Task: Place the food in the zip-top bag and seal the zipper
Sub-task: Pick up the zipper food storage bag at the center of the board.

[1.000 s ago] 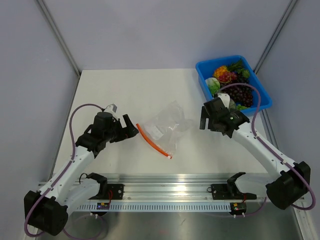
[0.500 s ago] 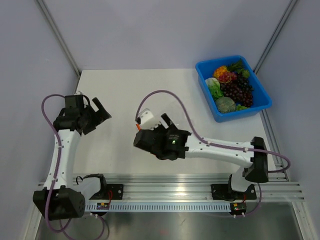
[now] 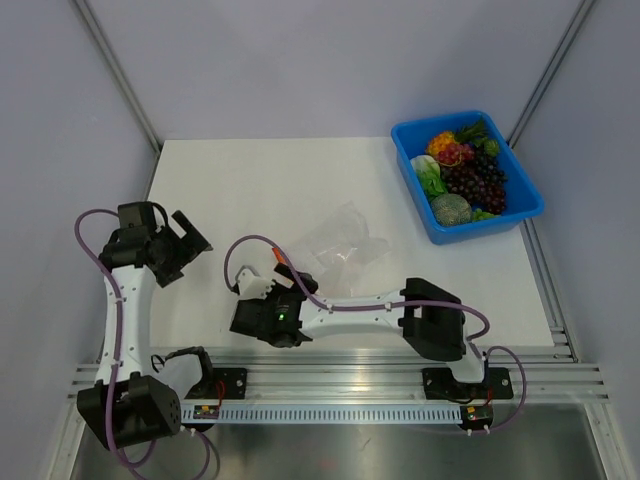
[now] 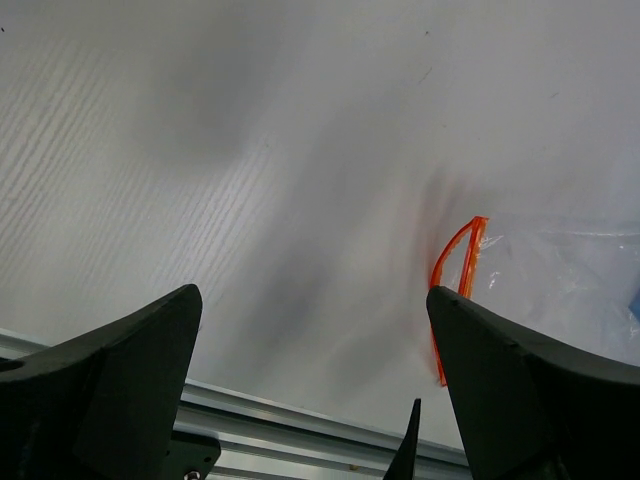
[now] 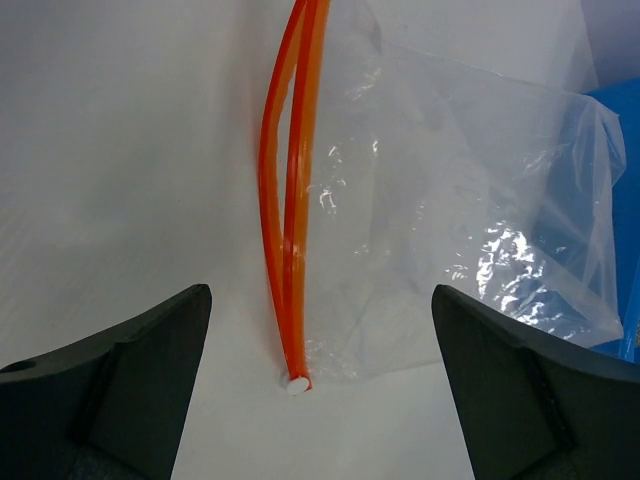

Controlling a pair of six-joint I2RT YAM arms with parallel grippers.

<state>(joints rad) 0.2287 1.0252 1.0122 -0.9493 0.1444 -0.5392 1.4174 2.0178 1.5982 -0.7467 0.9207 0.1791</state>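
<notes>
**Left arm:** elbow raised at the 9 o'clock edge of the table (image 3: 260, 180). The left gripper (image 4: 312, 292) points toward 3 o'clock, jaws spread fully, gripping nothing.

**Right arm:** folded low along the near edge. The right gripper (image 5: 320, 295) sits at 7 o'clock of the bag (image 3: 340, 238), jaws wide apart, gripping nothing.

**Bag:** crumpled, lying mid-table.

**Zipper** (image 5: 288, 200): the right wrist view shows its two strips parted, running toward 12 o'clock. The top view hides most of it under the right wrist. The left wrist view catches one end at 3 o'clock.

**Food** (image 3: 462, 175): seen in the top view only, in the blue bin (image 3: 440, 120) at the table's 2 o'clock corner.
</notes>
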